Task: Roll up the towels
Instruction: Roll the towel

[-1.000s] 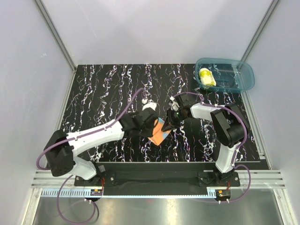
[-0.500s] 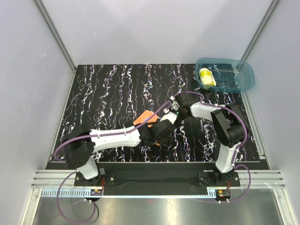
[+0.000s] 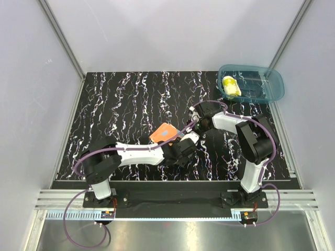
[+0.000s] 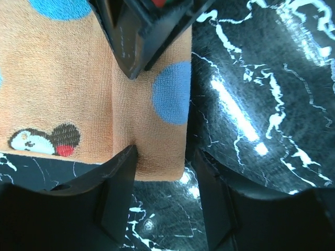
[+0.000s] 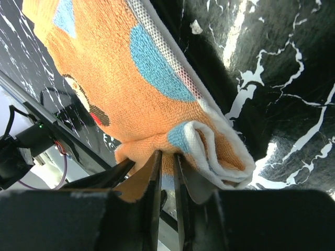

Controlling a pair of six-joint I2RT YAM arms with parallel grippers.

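Observation:
The orange towel (image 3: 163, 133) with blue patches lies on the black mat between the two arms. My right gripper (image 5: 165, 167) is shut on its near edge, beside a loosely rolled white-edged end (image 5: 220, 157). In the top view the right gripper (image 3: 195, 124) sits at the towel's right. My left gripper (image 4: 165, 151) stands open, its fingers either side of the towel's (image 4: 78, 94) corner without pinching it; in the top view it (image 3: 178, 145) is just below the towel. The yellow towel (image 3: 231, 86) lies rolled in the teal bin (image 3: 277, 86).
The black marbled mat (image 3: 120, 104) covers the table. The teal bin stands at its back right corner. Metal frame posts (image 3: 63, 39) and pale walls close in the sides. The left arm (image 3: 136, 154) lies low across the mat's front.
My left gripper has opened and let go of the orange towel. The left arm swung right and nearer. The towel has shifted up and left, with the right gripper still holding it.

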